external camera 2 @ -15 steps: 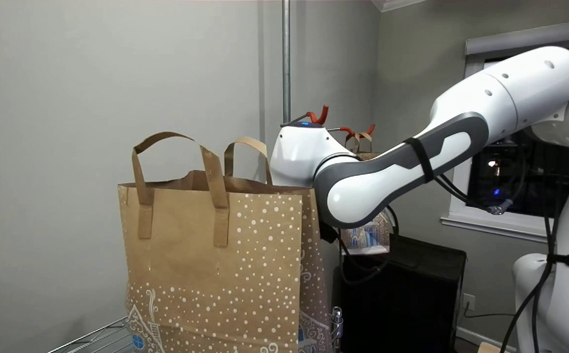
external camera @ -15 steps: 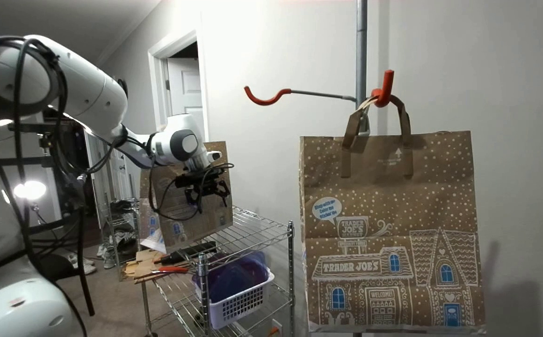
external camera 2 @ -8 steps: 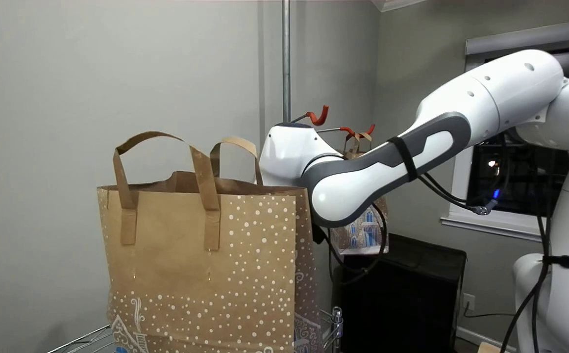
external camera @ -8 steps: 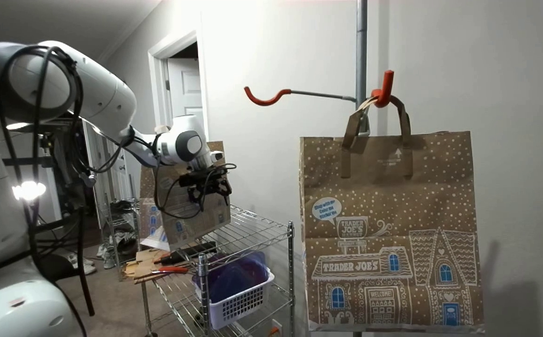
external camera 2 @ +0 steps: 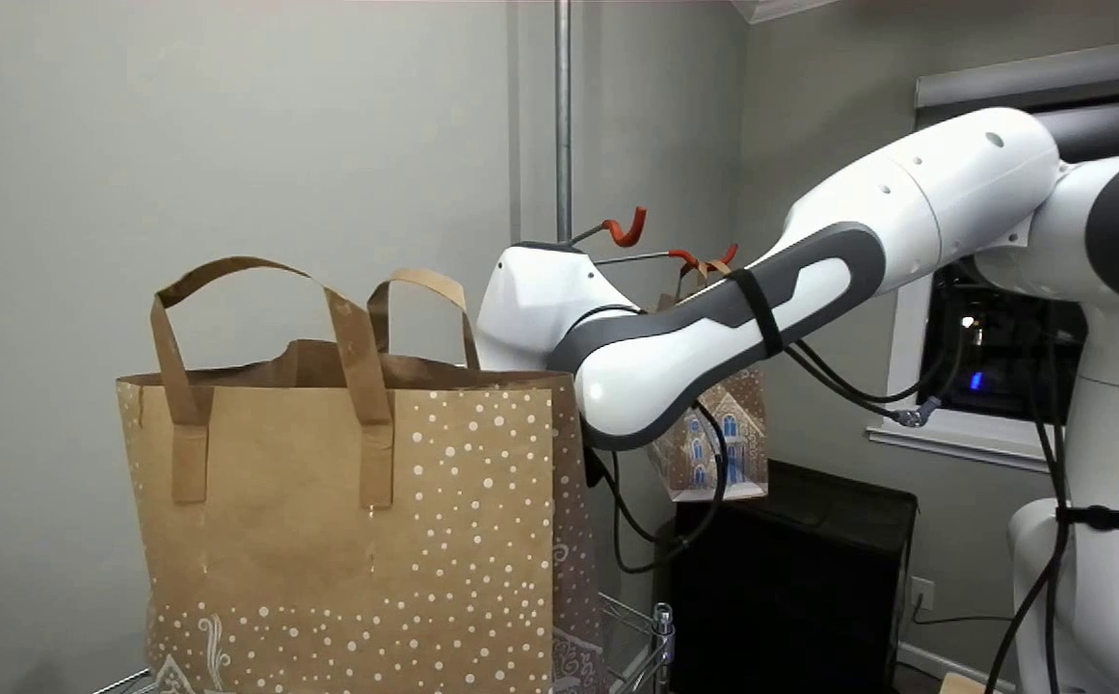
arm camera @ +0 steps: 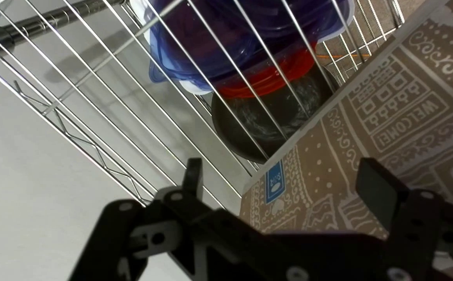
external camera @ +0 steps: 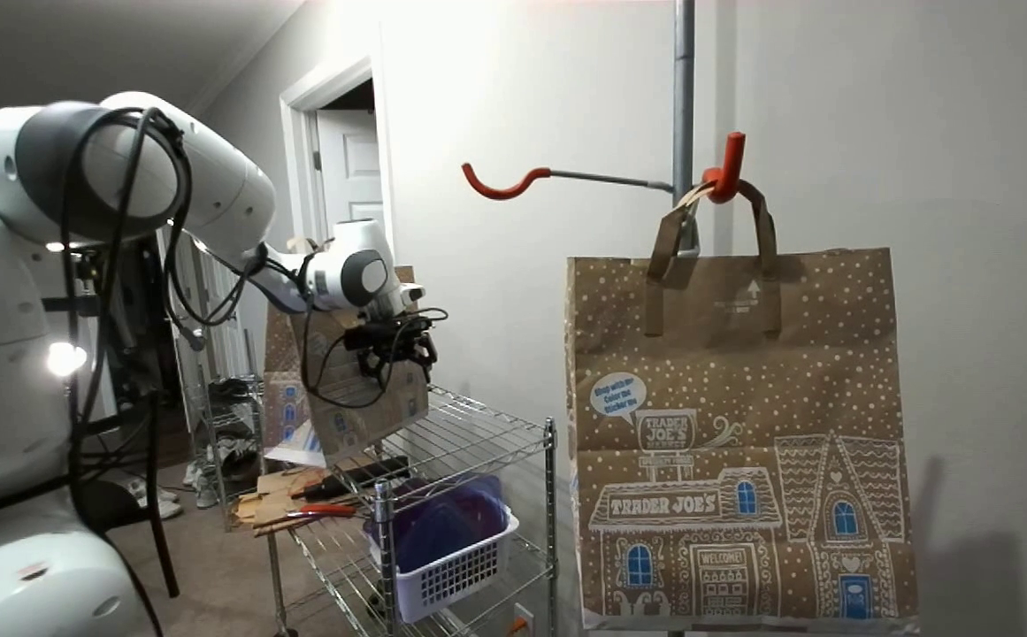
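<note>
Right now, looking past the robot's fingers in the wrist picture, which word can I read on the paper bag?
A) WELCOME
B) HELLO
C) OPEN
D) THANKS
A: in the wrist view, WELCOME stands in pale letters, turned at an angle, on the paper bag near the open gripper.

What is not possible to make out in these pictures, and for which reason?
Pincer: mostly hidden in an exterior view, behind the unhung bag; whether they touch, I cannot tell.
Inside of that bag: its near side blocks the sight in an exterior view.
Small print on the hanging bag: too small and faint in an exterior view.
Arm: its lowest part is cut off by the picture edges in both exterior views.
</note>
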Controlling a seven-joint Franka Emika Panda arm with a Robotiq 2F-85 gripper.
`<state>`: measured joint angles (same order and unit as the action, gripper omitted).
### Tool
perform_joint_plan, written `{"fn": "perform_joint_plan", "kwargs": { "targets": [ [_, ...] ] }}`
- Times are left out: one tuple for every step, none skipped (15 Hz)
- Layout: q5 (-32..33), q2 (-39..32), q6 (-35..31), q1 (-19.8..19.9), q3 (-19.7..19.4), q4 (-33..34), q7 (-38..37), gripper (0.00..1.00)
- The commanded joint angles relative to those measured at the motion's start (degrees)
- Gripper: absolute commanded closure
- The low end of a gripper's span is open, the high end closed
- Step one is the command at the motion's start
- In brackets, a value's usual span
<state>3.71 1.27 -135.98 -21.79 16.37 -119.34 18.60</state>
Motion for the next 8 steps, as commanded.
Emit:
{"fn": "perform_joint_plan", "kwargs": {
  "targets": [
    [-1.3,-2.1,-0.7,0.6,1.5,2.0,1.0,0.00],
    [-0.8,-2.4,0.0,0.7,1.7,2.4,0.8,0.00],
    [-0.8,-2.4,0.7,0.7,1.9,2.5,1.3,0.00],
    [-0.4,-2.4,1.5,0.8,2.0,2.3,1.4,0.00],
    [-0.2,-2.4,2.0,0.8,2.0,2.0,1.3,0.00],
    [0.0,-2.5,2.5,0.9,2.0,1.8,1.1,0.00],
    [0.3,-2.6,3.0,1.0,2.0,1.5,0.9,0.00],
    [1.5,-2.7,3.9,1.0,1.9,1.3,0.0,0.00]
  ]
}}
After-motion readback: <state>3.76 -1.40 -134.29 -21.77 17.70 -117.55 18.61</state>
